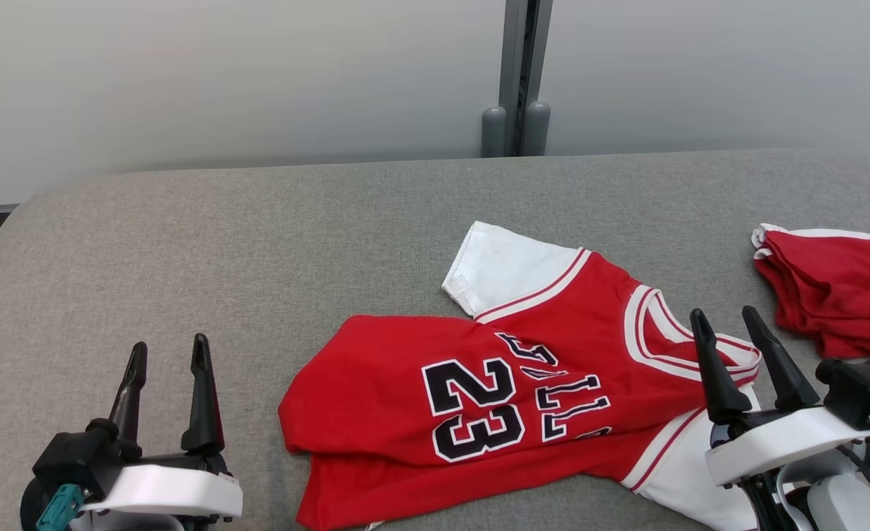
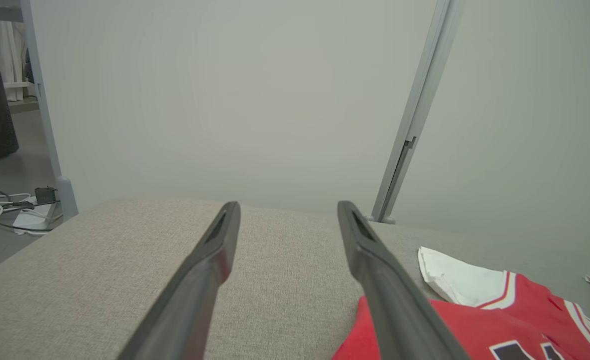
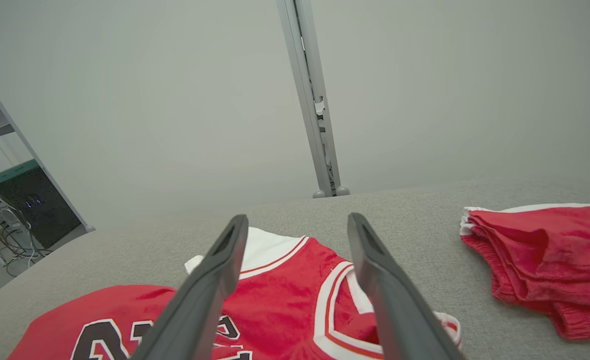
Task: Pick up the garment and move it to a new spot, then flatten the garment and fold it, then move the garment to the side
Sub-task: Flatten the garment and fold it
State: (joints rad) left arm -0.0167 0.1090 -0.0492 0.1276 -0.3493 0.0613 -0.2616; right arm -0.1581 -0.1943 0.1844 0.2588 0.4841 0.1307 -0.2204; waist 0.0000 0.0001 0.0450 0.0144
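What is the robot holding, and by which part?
Nothing is held: left gripper and right gripper both have open jaws; the jersey lies on the table.

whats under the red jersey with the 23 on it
The jersey lies on the grey padded surface. At its near edge another layer of its own red cloth peeks out beneath. Whatever is under the middle is covered.
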